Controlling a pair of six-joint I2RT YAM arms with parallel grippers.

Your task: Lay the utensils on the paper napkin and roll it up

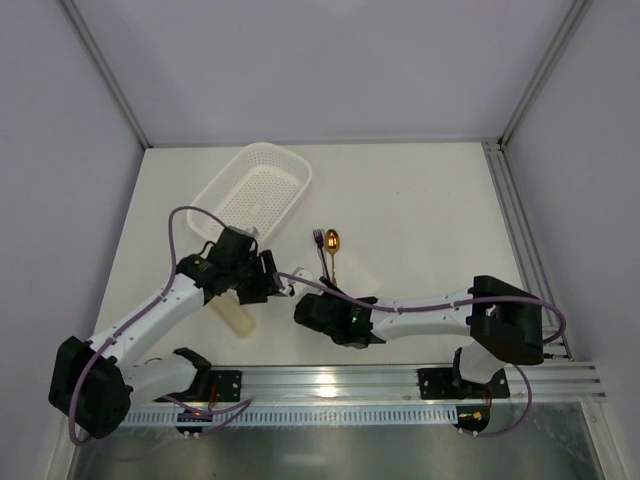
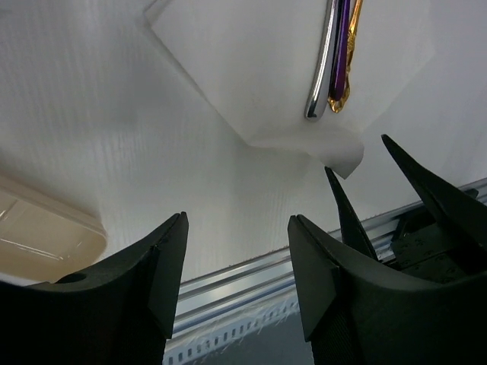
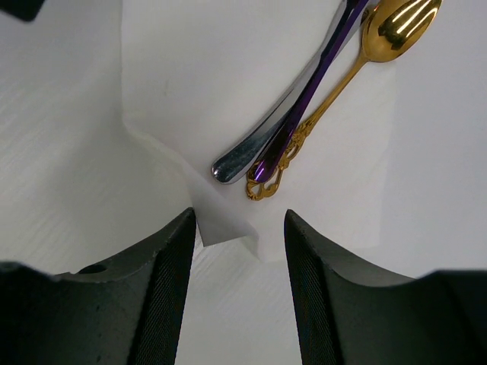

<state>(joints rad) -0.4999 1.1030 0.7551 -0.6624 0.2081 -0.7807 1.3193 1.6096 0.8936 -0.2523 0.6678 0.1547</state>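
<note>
Ahead of the right pincer (image 3: pixel 240 228): the paper napkin (image 3: pixel 228 76) lies on the desk (image 3: pixel 61 152). Its near corner reaches into the gap between the two fingertips, a little raised and folded.
Right pincer state: the jaws stand apart and grip nothing. The napkin corner only sits between them, and I cannot tell if a finger touches it.
Utensils (image 3: pixel 289 125): all three lie on the napkin, beyond the right pincer and a little to its right. They are close side by side, with the handle ends toward the fingertips.
Grey-silver knife (image 3: pixel 243 152): the leftmost one; its rounded handle end is just beyond the left fingertip of the right pincer.
Purple fork (image 3: pixel 319 72): in the middle, between the knife and the gold spoon.
Gold spoon (image 3: pixel 392 26): the rightmost one. Its ornate handle end is near the pincer and its shiny bowl is farthest from it.
Left pincer (image 2: pixel 236 228): the jaws are wide apart, and between them show only bare desk and the metal rail (image 2: pixel 228 274).
Napkin from the left pincer: ahead and to the right, well apart from its fingertips. The curled corner is just at the tips of the other arm's fingers (image 2: pixel 346 217).
Beige slab (image 2: pixel 38 228): on the desk to the left of the left pincer, near its left finger and off the napkin.
White basket (image 1: pixel 255 185): in the top view it is beyond the left pincer, apart from the napkin.
</note>
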